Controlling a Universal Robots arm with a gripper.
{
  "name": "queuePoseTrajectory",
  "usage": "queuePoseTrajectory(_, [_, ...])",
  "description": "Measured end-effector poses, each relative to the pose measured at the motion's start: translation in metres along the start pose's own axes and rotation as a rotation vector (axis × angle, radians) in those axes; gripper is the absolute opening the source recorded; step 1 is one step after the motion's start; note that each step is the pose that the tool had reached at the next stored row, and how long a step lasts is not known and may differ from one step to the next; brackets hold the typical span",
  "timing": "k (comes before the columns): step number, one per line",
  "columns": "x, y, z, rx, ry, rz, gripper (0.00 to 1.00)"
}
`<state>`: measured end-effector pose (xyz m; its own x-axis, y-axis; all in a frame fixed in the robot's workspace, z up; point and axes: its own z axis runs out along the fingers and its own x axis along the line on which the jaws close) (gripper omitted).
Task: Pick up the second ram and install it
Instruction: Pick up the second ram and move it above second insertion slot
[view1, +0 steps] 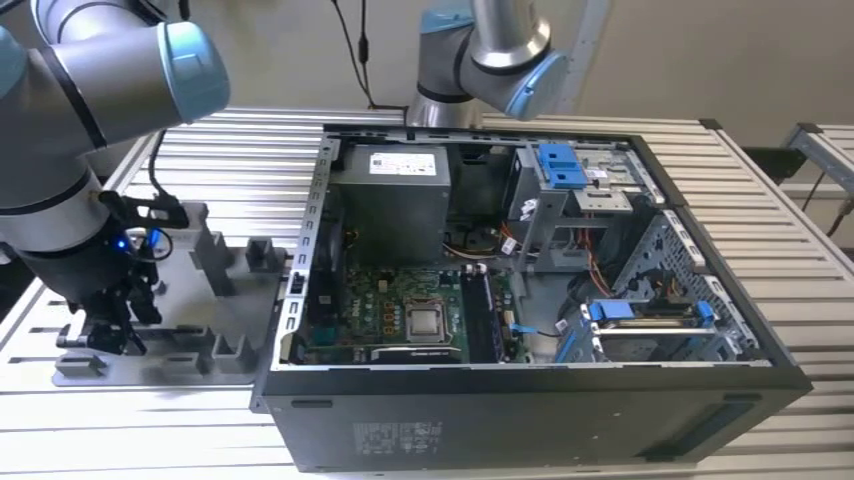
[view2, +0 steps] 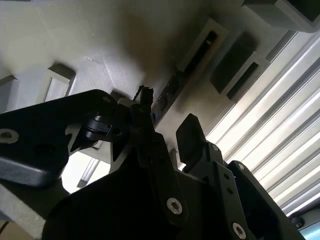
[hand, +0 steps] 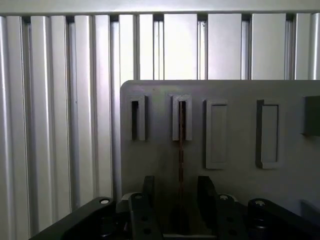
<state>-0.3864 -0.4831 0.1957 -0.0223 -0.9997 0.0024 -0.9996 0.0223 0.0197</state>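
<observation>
Gripper (hand: 176, 184) was partly open, straddling the ram (hand: 181, 142). Ram sat edge-on in its slot in the holder (hand: 235, 92), long axis running along the jaw gap and roughly centred. Gap showed either side, so no clamp yet.

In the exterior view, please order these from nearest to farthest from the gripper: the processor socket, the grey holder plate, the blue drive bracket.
1. Grey holder plate, under the gripper, exterior view's left.
2. Processor socket, on the motherboard.
3. Blue drive bracket, case's far side.
</observation>
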Motion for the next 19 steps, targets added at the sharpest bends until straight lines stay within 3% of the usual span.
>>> queuePoseTrajectory(15, [0.0, 0.0, 0.0015, 0.0004, -0.0002, 0.0, 0.48])
queuePoseTrajectory(17, [0.0, 0.0, 0.0015, 0.0004, -0.0003, 0.0, 0.46])
queuePoseTrajectory(19, [0.0, 0.0, 0.0015, 0.0004, -0.0002, 0.0, 0.33])
